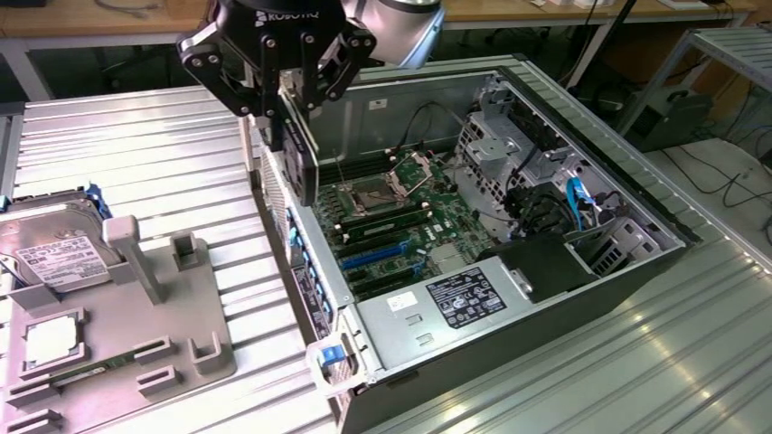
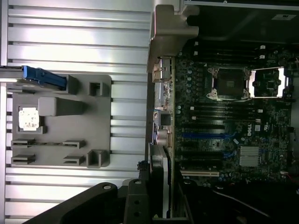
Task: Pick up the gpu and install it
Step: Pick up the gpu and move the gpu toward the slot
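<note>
- While I hang over the computer case [image 1: 543,353], my gripper [image 1: 289,101] is clamped narrow on the top edge of the graphics card [image 1: 299,158], which dangles edge-down just beside the case wall on the exterior view's left, above the motherboard [image 1: 404,217].
- I judge it light, stiff and fragile: best held by its bare edges, off the fan and contacts.

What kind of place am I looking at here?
Probably a robotics lab or workshop for computer assembly: a robot arm holds the gpu by an open computer case, a grey fixture holds spare parts, and cabled workbenches stand behind.
</note>
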Action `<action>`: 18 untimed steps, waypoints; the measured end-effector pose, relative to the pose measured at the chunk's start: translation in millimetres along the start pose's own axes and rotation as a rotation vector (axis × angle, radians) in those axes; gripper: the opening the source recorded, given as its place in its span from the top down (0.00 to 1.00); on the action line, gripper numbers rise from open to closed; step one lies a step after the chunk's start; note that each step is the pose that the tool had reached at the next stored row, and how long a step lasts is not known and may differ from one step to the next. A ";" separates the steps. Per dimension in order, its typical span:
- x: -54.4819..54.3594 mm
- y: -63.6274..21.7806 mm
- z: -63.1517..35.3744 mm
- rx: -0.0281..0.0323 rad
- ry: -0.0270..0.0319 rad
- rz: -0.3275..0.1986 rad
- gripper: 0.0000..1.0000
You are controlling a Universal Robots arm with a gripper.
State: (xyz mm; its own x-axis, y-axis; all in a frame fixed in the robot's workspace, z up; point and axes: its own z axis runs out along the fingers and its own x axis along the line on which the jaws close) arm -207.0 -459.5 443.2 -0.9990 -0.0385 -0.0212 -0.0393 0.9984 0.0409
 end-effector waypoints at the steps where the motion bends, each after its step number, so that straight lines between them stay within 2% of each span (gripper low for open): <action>1: -1.4 -0.1 0.0 0.0000 0.0000 0.000 0.72; 18: -24.3 -1.0 0.5 -0.0001 0.0000 -0.001 0.72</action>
State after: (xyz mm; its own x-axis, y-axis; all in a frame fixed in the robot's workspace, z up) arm -182.7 -459.5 443.2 -0.9990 -0.0398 -0.0212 -0.0406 0.9983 0.0409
